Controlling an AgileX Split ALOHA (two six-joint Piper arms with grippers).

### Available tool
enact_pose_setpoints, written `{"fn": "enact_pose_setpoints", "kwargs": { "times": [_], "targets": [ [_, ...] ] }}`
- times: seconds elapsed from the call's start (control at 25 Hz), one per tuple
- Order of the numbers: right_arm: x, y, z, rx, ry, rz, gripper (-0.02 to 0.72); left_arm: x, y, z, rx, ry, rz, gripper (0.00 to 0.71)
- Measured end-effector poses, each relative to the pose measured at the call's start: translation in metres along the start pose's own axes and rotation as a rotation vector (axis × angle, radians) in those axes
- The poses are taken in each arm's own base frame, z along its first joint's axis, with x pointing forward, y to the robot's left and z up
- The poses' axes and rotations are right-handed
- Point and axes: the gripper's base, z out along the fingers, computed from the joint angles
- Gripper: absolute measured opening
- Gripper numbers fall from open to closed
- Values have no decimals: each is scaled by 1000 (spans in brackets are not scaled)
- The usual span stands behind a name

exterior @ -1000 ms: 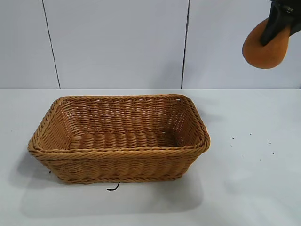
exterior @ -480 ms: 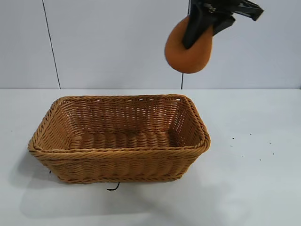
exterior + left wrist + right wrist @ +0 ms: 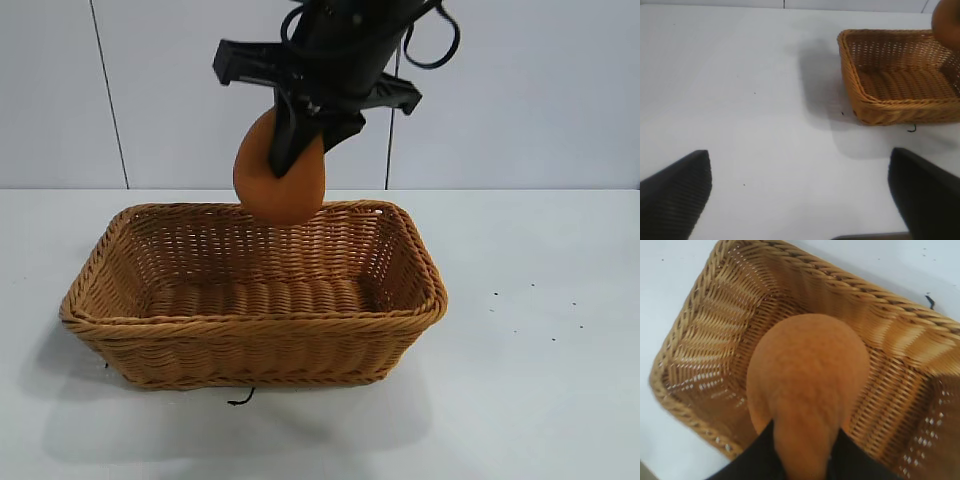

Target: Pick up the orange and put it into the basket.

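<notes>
The left claw (image 3: 800,200) sits parked over bare counter (image 3: 740,100) to the left of the work, its two dark fingers spread wide and holding nothing. That looks deliberate: this job needs only one arm, and there it leaves the basket's airspace free.

The basket (image 3: 250,330) rests on the counter left of centre, long side facing the near edge, open top up and nothing inside. Its wide mouth and sloping walls make a forgiving target, so a release from above should do.

The right claw (image 3: 300,135) hangs over the basket's far side, angled steeply down, its fingers pinching the orange (image 3: 281,180) by the narrow knobby end. The rounded bulk of the fruit hangs below the fingertips, clear of them and just above the far rim. Gripping the neck probably gives the fingers a narrower section to close on than the fat body. In the right wrist view the orange (image 3: 807,385) covers the middle of the woven floor (image 3: 890,390), so it appears roughly centred over the opening, not yet touching the wicker.
</notes>
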Motion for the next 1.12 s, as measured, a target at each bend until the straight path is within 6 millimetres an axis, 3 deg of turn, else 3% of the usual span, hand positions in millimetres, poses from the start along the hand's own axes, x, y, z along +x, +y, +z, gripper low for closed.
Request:
{"fn": "enact_pose_setpoints", "kwargs": {
  "times": [0.16,0.32,0.4,0.48,0.52,0.6,0.76,1.08,1.12],
  "targets": [
    [8,-6,28,10,61,11,86,0,0,0,0,0,1,687],
    [9,-7,29,10,65,11,119,0,0,0,0,0,1,687],
    [9,-7,29,10,73,11,242,0,0,0,0,0,1,687],
    [10,-7,28,9,86,11,472,0,0,0,0,0,1,687],
    [10,-6,27,8,90,5,551,0,0,0,0,0,1,687],
    [7,-5,24,12,98,-16,644,0,0,0,0,0,1,687],
    [-11,0,4,18,83,-61,687,0,0,0,0,0,1,687],
    [-55,15,-71,75,25,-153,690,0,0,0,0,0,1,687],
    [-55,15,-71,75,25,-153,690,0,0,0,0,0,1,687]
  ]
}}
